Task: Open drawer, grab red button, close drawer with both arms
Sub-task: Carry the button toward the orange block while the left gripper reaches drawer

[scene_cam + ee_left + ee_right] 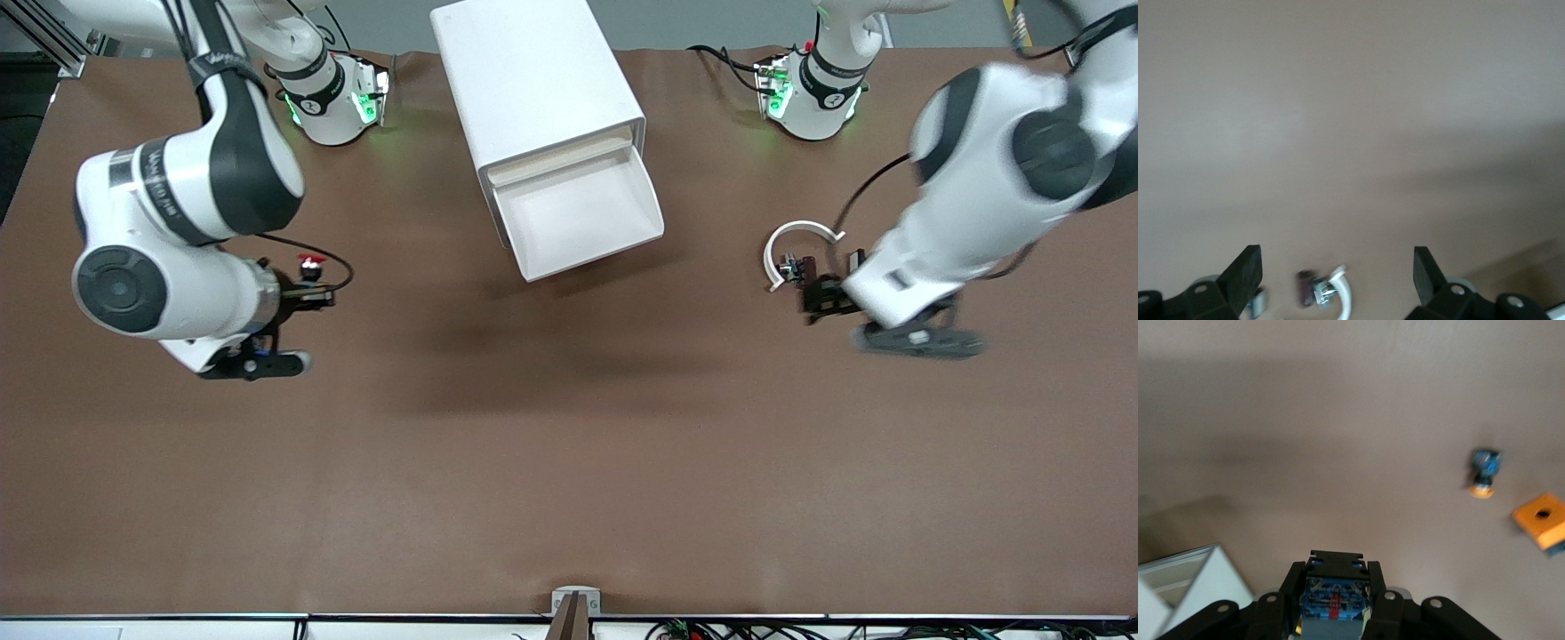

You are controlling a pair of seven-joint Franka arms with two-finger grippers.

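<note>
**Already in the right gripper: red-capped button, drawer standing open**

Broadly, the brown table (569, 462) lies open over its whole half nearer the front camera, and nothing rests there. Two large white robot arms with black joints reach in from their green-lit bases.

Between the bases stands the tall white plastic cabinet (533, 71). One shallow white tray-like drawer (589, 263) is pulled out toward the front camera, with a pale beige strip where it meets the cabinet. Its floor shows plain white with nothing lying in it. From above, the other drawers cannot be made out.

The right gripper (1336, 570) is over the table toward the right arm's end. Its black fingers are clamped on the tiny button (1333, 605), which has a dark blue body and a red cap. Most of the button is hidden between the fingers.

The left gripper (1337, 267) is over the table toward the left arm's end. Its jaws are spread wide with nothing between them. Just below it lie a white curved plastic ring (797, 233) and a small dark and silver part (1310, 288), too small to identify.

The right wrist view also shows an orange cube (1540, 519) with a hole in its top. Beside it lies a yellow-orange-capped button (1485, 473) on its side. Neither can be found in the front view, where the right arm covers that stretch of table.
</note>
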